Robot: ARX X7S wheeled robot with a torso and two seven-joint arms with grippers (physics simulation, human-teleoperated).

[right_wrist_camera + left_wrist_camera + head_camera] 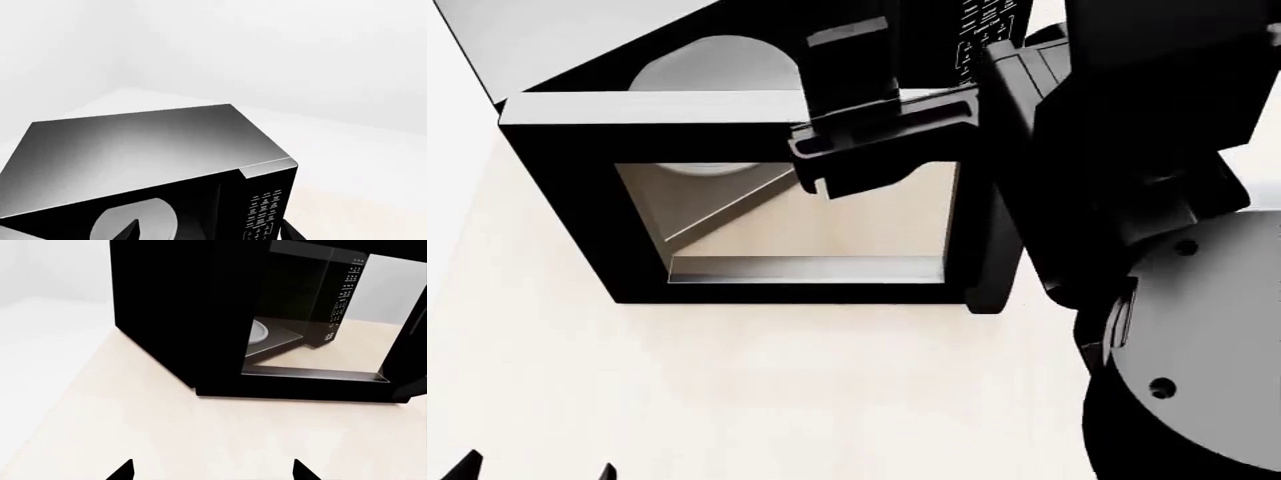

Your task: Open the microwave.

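microwave on the pale counter, door swung wide and standing upright. judged heavy, rigid, glass fragile; best taken at the door's handle edge. left gripper jaws apart before the door; right gripper above the microwave, jaw state unclear.

The head view looks steeply down, close over the microwave's open door. The left wrist view sits low on the table, facing the microwave's side. The right wrist view looks down over its grey top; all share its keypad.
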